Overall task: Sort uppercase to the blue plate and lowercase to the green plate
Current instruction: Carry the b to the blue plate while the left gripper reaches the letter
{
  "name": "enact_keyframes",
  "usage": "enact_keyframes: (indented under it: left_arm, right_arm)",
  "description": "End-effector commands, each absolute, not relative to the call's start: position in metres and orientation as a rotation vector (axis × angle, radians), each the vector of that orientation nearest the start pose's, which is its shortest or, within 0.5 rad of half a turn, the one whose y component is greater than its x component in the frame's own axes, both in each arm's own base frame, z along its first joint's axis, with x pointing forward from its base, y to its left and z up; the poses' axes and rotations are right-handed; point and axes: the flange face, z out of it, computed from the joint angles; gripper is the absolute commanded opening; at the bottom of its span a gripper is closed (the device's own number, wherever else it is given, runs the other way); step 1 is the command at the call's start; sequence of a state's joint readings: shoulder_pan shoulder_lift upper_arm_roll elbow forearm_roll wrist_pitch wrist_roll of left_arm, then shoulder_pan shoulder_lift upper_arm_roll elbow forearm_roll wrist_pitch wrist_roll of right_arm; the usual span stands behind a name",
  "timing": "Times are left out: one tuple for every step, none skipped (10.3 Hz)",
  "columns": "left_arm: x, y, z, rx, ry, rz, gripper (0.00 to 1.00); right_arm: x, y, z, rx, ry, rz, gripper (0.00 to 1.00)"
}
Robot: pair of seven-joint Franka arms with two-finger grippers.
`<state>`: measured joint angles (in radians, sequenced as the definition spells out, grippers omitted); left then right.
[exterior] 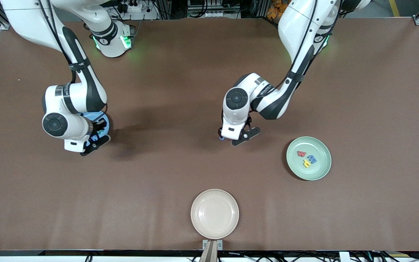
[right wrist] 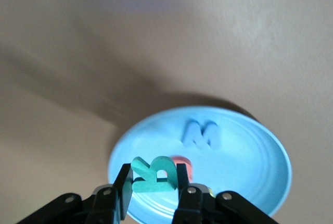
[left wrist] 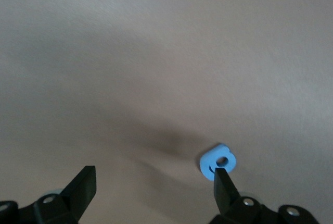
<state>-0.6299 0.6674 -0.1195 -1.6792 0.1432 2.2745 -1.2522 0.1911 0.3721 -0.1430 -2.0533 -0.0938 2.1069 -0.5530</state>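
At the brown table (exterior: 180, 72), frame's left, the right gripper (right wrist: 154, 181) clamps the teal letter (right wrist: 151, 174) over the blue plate (right wrist: 250, 177), while mid-frame the left gripper (left wrist: 153, 185) gapes above a blue rounded letter (left wrist: 217, 160), green plate (exterior: 322, 169) lower right.

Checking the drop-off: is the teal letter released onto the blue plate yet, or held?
Held. The right gripper is shut on the teal letter, pinched between its fingers above the blue plate.

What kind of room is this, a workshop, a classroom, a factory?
Most likely a robotics lab. Two white robot arms stand at a brown-covered table, cables and power strips run along its edge, and toy foam letters are being sorted onto a green plate and a blue plate.
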Motion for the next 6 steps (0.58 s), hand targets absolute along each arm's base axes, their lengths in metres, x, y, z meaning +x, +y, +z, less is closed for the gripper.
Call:
enact_keyframes:
  left_arm:
    - [0.51,-0.449,0.213,-3.01,-0.418,-0.084,1.0]
    - [0.509,-0.45,0.211,-3.016,-0.373,-0.072,1.0]
    - [0.512,-0.457,0.207,-3.036,-0.429,-0.038,1.0]
    - [0.522,-0.464,0.204,-3.066,-0.62,0.055,1.0]
    - [0.531,-0.466,0.206,-3.057,-0.833,0.115,1.0]
    - [0.535,-0.464,0.205,-3.023,-0.962,0.12,1.0]
  right_arm:
    - [0.532,-0.016,0.229,-2.913,-1.123,0.599,0.4]
    - [0.522,-0.029,0.222,-2.886,-1.145,0.637,0.4]
    - [0.513,-0.039,0.214,-2.873,-1.152,0.679,0.41]
    - [0.5,-0.052,0.203,-2.858,-1.128,0.726,0.41]
    - [0.49,-0.06,0.192,-2.853,-1.097,0.745,0.41]
    - [0.489,-0.063,0.189,-2.855,-1.086,0.747,0.42]
